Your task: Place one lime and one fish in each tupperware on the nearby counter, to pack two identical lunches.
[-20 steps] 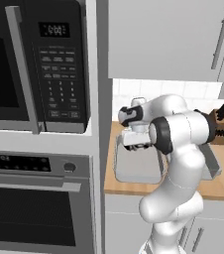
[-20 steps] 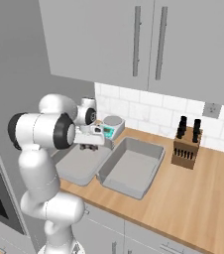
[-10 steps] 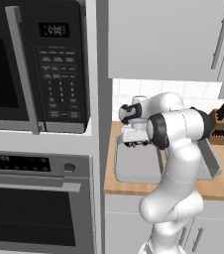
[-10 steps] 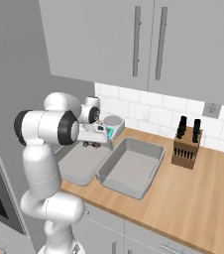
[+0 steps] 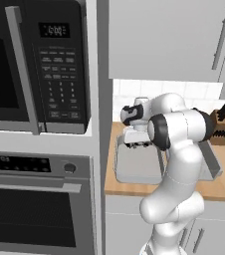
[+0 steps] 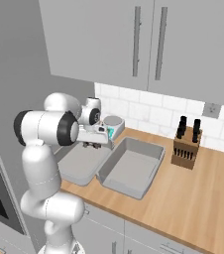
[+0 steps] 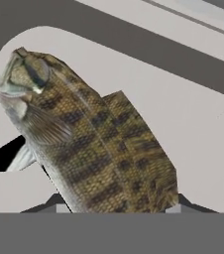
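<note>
My gripper [image 7: 116, 206] is shut on a dark brown-olive fish [image 7: 94, 144], which hangs head-up between the fingers. Beneath it lies the pale floor of the left tupperware [image 7: 193, 124]. In the base views the gripper [image 5: 137, 144] [image 6: 91, 145] hovers over the far end of the left tupperware [image 5: 134, 172] [image 6: 82, 166]. The right tupperware [image 6: 131, 171] stands beside it on the counter [image 6: 193, 193], and its tub looks bare. My arm hides most of it in the left base view. The lime is out of view.
A teal-faced scale [image 6: 113, 124] stands against the tiled wall just behind the gripper. A wooden knife block [image 6: 186, 149] [image 5: 223, 130] sits at the back right. A microwave [image 5: 35, 64] above an oven [image 5: 35, 199] forms a tall wall left of the counter. Cabinets hang overhead.
The hand has edged slightly toward the back wall above the left tupperware, the fish still in its grip. Nothing else has moved.
</note>
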Robot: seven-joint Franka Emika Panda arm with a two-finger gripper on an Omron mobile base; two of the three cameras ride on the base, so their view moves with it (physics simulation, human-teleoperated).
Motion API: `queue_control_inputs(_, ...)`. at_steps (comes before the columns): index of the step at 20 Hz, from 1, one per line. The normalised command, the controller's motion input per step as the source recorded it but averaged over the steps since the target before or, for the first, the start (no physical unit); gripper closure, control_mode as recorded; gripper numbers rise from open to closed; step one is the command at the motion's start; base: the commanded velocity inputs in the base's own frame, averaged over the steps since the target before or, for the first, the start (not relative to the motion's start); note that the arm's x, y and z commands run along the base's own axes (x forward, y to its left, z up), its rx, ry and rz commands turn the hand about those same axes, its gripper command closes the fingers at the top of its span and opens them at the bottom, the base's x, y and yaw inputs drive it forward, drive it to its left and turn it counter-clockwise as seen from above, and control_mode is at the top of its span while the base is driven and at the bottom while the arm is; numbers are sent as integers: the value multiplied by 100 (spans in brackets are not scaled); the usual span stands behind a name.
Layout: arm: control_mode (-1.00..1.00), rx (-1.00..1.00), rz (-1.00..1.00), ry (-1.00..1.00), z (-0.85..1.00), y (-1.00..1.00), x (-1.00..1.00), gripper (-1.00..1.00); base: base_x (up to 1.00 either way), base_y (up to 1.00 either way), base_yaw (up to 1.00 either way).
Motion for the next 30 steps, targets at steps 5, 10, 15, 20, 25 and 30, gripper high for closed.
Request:
queue_control_inputs(5, -100, 0, -2, 0, 0, 9, 0, -100, 0, 0, 0)
queue_control_inputs(10, -100, 0, -2, 0, 0, 1, 0, -100, 0, 0, 0)
queue_control_inputs(15, -100, 0, -2, -1, 14, 3, -24, -100, 0, 0, 0)
queue_control_inputs(20, -100, 0, -1, -3, 34, 0, -24, -100, 0, 0, 0)
queue_control_inputs(25, -100, 0, 0, 0, 53, 0, -34, -100, 0, 0, 0)
queue_control_inputs(30, -100, 0, 0, 0, 54, 0, -63, -100, 0, 0, 0)
